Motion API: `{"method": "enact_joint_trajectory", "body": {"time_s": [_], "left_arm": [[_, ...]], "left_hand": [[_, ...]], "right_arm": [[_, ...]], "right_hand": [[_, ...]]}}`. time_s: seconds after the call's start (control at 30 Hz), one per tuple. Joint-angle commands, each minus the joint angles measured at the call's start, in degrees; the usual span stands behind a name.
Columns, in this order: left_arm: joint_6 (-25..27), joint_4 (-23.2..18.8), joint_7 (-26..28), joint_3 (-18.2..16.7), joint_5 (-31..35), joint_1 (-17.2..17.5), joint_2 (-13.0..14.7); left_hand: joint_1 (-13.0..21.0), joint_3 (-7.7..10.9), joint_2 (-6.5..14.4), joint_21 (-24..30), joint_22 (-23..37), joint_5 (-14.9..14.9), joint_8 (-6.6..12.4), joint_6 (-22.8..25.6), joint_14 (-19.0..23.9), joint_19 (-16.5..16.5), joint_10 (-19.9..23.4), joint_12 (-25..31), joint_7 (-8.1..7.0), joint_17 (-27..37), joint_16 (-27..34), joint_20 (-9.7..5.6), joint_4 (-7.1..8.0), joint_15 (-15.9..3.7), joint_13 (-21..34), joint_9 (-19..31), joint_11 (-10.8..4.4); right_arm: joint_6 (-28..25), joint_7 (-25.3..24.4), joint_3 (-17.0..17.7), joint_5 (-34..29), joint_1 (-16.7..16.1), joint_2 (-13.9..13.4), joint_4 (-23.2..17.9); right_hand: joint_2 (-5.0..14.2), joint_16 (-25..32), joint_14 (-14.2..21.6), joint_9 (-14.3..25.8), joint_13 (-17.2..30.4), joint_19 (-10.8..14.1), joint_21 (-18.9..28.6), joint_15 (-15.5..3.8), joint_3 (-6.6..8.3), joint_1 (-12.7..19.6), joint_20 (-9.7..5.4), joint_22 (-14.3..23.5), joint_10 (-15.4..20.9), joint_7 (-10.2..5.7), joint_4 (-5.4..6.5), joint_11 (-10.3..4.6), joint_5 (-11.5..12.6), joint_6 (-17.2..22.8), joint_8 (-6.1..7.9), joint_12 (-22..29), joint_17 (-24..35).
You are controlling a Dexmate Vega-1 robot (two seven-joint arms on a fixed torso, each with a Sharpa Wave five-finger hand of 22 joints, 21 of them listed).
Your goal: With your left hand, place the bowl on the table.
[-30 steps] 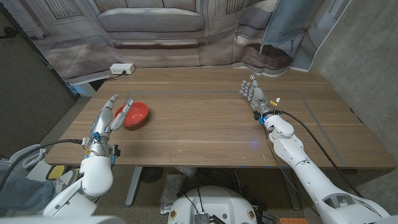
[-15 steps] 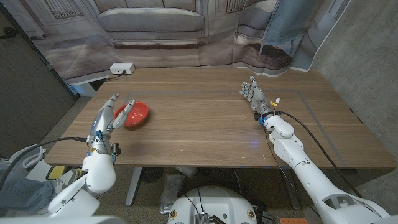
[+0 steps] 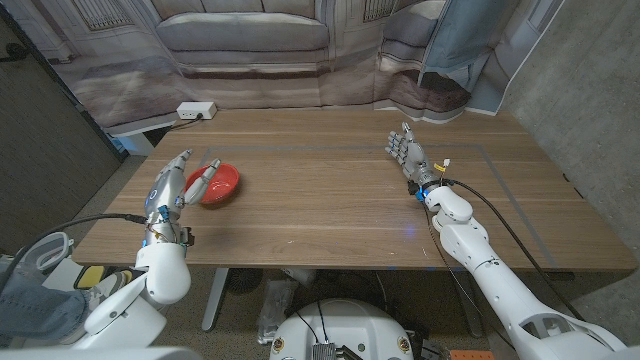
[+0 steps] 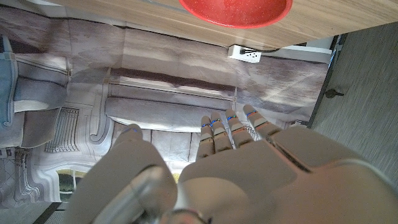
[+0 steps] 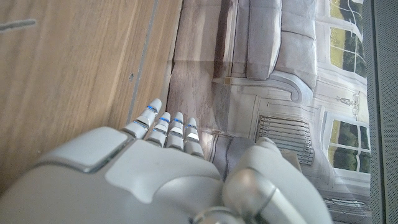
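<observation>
left hand [image 3: 178, 183] has barely moved | red bowl [image 3: 217, 183] sits on the table just beyond its spread, empty fingers, probably no contact | right hand [image 3: 408, 152] open, far off

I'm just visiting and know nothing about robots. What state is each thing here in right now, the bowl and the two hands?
red bowl: upright on the wooden table, nothing visible in it, not held.
left hand: beside the bowl, fingers stretched out, holding nothing.
right hand: over the table's right side, fingers spread, holding nothing.
white power strip: lying beyond the table's far left corner, cable attached.
</observation>
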Motion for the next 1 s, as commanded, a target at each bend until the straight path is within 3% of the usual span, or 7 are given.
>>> {"method": "enact_joint_trajectory", "body": {"time_s": [0.03, 0.57, 0.8, 1.0], "left_arm": [[1.6, -0.7, 2.0, -0.3, 0.4, 1.4, 0.9], [5.9, -0.5, 3.0, 1.3, 2.7, 0.7, 2.3], [13.0, -3.3, 1.3, 2.7, 4.3, 0.3, 3.8], [15.4, -3.7, 1.1, 3.6, 4.5, -0.2, 4.7]], "left_hand": [[0.9, -0.07, 0.1, -0.1, 0.2, 0.3, 0.40, 0.8, 0.4, 0.4, 0.6, 0.2, 0.07, 0.2, 0.0, -3.96, -0.26, -0.54, 0.1, 0.3, 0.00], [1.3, -0.27, 0.1, -0.3, 0.2, 0.8, 0.47, 1.6, 1.1, 0.8, 1.4, 0.2, -0.11, 0.2, 0.0, -3.85, -0.45, -0.77, 0.2, 0.3, -0.11], [1.5, -0.42, 0.0, -0.7, 0.2, 1.0, 0.24, 1.4, 0.9, 0.6, 1.1, -0.1, -0.18, 0.2, -0.2, -3.60, -0.53, -0.86, 0.2, 0.3, -0.31], [1.6, -0.52, -0.1, -0.9, 0.2, 1.2, 0.13, 1.4, 0.8, 0.4, 1.1, -0.2, -0.21, 0.2, -0.3, -3.62, -0.57, -0.82, 0.2, 0.3, -0.33]], "right_arm": [[-0.4, -0.3, -0.4, -0.1, -0.2, -0.2, -0.6], [-0.4, -0.2, -0.6, -0.1, -0.2, -0.3, -0.8], [-0.6, 0.0, -0.5, 0.0, 0.0, -0.4, -0.6], [-0.6, 0.3, -0.3, 0.3, 0.1, -0.3, -0.1]], "right_hand": [[0.22, -0.1, 0.3, 0.2, 0.3, 0.5, -0.1, -0.17, -0.28, 0.2, -2.38, 0.1, 0.1, 0.04, 0.25, -0.01, 0.0, 0.4, -0.10, -0.1, 0.3], [0.28, -0.1, 0.4, 0.2, 0.3, 0.6, -0.3, -0.14, -0.39, 0.1, -2.36, 0.1, 0.1, 0.07, 0.23, 0.06, -0.1, 0.4, -0.11, -0.2, 0.3], [0.30, -0.1, 0.4, 0.2, 0.3, 0.7, -0.4, -0.16, -0.43, 0.2, -2.37, 0.1, 0.1, 0.08, 0.21, 0.08, -0.1, 0.4, -0.11, -0.2, 0.3], [0.32, -0.2, 0.4, 0.2, 0.3, 0.8, -0.5, -0.24, -0.47, 0.2, -2.35, 0.1, 0.1, 0.11, 0.19, 0.03, -0.1, 0.4, -0.10, -0.2, 0.3]]}}
